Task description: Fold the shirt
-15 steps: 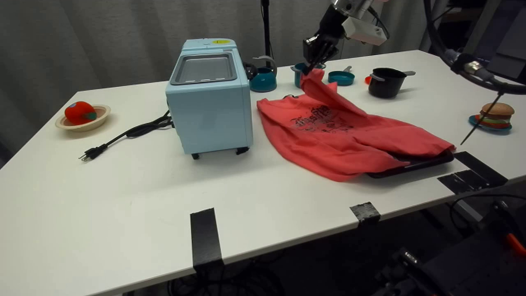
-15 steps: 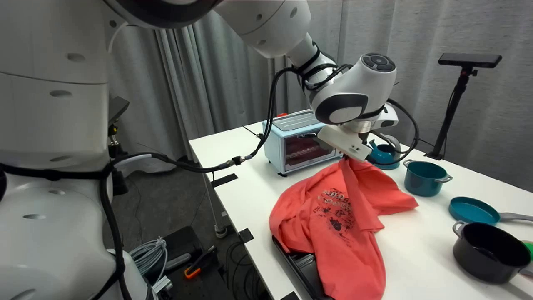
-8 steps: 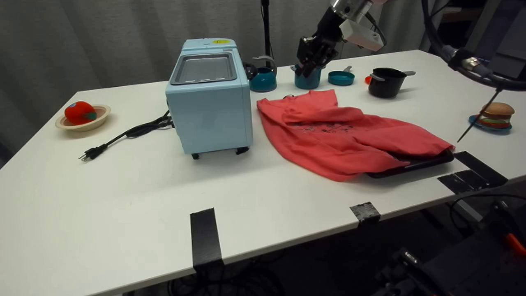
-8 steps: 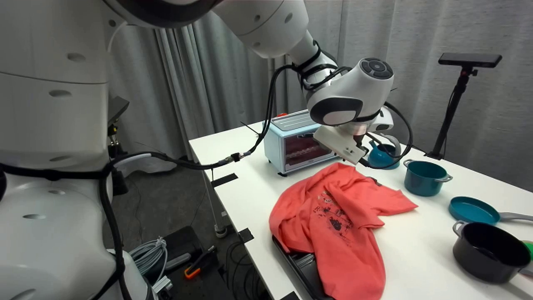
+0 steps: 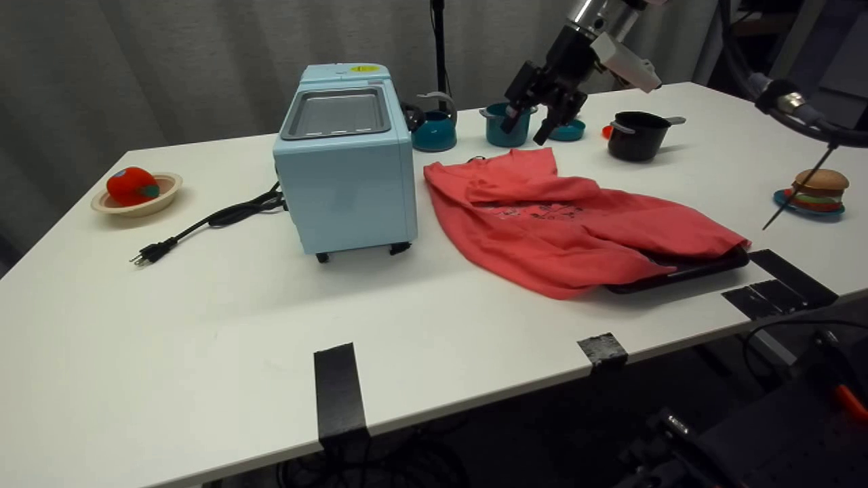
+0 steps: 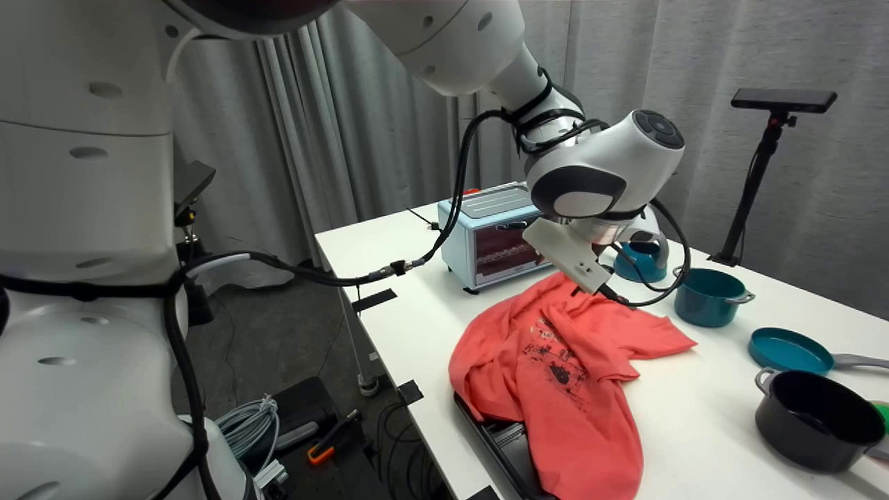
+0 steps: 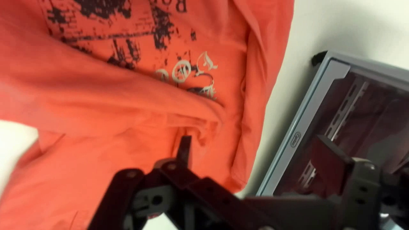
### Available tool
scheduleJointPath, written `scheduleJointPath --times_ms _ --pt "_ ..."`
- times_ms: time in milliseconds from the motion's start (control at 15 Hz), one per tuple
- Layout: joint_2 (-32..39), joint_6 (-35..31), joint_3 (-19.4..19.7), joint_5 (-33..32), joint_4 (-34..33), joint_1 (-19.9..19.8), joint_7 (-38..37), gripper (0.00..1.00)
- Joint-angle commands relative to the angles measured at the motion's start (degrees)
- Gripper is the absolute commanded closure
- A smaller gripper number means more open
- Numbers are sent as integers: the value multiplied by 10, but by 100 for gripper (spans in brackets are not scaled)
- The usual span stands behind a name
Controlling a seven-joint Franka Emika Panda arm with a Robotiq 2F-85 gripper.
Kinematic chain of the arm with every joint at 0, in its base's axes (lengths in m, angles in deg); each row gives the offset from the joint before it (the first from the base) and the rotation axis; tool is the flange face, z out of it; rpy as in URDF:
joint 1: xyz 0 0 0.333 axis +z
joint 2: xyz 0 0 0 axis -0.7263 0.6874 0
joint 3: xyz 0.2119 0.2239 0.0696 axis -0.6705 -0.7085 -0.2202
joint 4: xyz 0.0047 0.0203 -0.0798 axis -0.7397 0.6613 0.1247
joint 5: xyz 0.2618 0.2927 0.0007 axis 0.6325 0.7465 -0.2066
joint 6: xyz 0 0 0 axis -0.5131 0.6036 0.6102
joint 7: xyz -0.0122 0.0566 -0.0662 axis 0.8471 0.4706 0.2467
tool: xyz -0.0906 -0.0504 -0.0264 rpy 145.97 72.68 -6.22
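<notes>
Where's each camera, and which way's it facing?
In an exterior view: raised, facing one side of the light-blue boxy oven; silver wrist, jaws show.
In an exterior view: beside the white robot arm, which looms large, facing the coral cloth shirt.
Wrist-mounted view: looking down at shirt; open jaws show.
In both exterior views: shirt, oven.

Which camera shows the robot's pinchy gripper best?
The wrist view, because the gripper is big there and you can tell it is open. In an exterior view its fingers look small but apart. In an exterior view the white box hides most of the gripper.
</notes>
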Motion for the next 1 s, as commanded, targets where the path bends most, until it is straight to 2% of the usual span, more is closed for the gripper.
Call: scheduleJointPath --times_ms 0,333,400,467,933 --pt "-40 104 33 -23 28 7 3 0" --pt "-55 216 64 -65 41 14 4 0" --pt "-57 223 69 -74 42 16 1 0" --pt "-33 205 67 -54 24 17 3 0" --pt "-40 216 72 -62 29 19 3 0"
